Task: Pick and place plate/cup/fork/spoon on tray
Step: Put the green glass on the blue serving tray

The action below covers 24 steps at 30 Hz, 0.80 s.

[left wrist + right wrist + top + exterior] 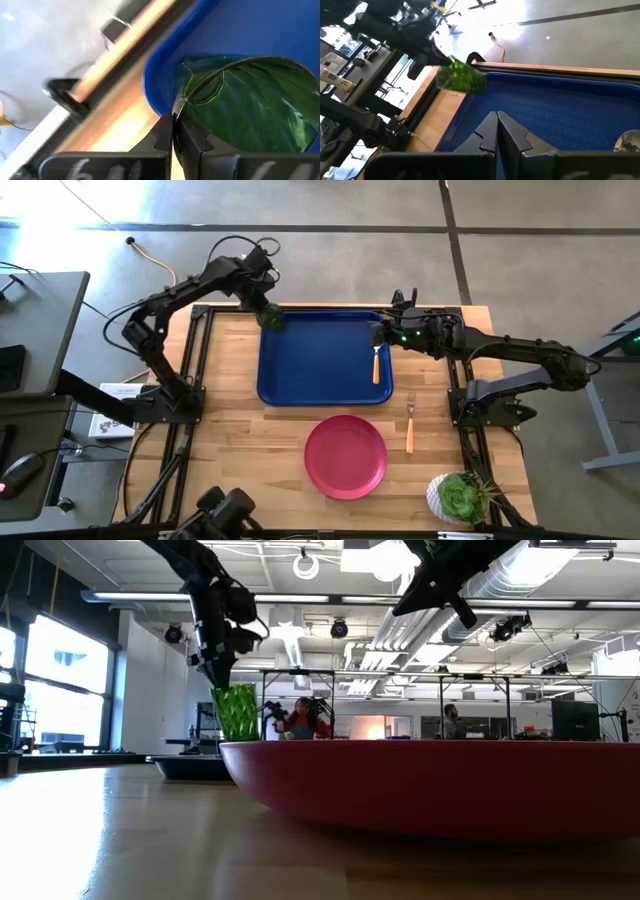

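Note:
The dark blue tray [310, 365] lies at the table's far middle. My left gripper [262, 305] is shut on the green cup [271, 318] over the tray's far left corner; the cup also shows in the low view [237, 712] and the right wrist view [461, 79]. The spoon [376, 365] lies in the tray by its right rim. My right gripper [378, 332] is shut and empty, high above the spoon's far end. The pink-red plate [345, 456] rests on the table near the tray. The fork [409, 425] lies on the table to the plate's right. My left gripper pinches the cup's wall at its rim [176, 109] between its two fingers, one finger [192, 140] on the inner side and one on the outer. The fingers come from above, pointing down. The cup hangs below them, a little tilted, over the tray's far left corner.
A succulent in a white pot [458, 498] stands at the table's near right corner. Dark frame rails [195, 370] run along the table's left and right sides. People [300, 720] show in the room beyond the table.

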Each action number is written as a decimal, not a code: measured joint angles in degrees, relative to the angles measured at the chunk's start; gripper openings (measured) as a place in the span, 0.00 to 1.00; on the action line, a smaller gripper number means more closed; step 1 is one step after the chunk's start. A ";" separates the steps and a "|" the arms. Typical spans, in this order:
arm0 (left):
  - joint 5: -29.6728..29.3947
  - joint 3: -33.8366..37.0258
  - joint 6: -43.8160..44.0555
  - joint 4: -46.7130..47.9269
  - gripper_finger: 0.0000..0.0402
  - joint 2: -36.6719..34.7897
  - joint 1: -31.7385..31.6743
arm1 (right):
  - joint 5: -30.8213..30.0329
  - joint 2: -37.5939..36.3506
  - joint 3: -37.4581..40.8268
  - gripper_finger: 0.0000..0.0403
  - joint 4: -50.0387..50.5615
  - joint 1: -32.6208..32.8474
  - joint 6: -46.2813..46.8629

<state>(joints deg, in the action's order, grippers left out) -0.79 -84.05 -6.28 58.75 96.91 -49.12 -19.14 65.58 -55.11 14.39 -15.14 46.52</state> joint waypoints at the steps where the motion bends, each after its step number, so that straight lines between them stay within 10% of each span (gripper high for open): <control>1: 0.51 0.00 0.00 0.87 0.01 0.85 0.00 | 0.00 0.00 0.00 0.00 0.02 0.00 0.18; 24: 0.11 0.07 -0.85 0.76 0.07 5.70 1.69 | 0.02 0.02 0.00 0.00 0.94 0.00 1.47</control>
<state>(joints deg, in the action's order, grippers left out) -0.68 -83.99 -7.13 59.51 102.61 -47.43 -19.12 65.60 -55.11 15.33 -15.14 47.99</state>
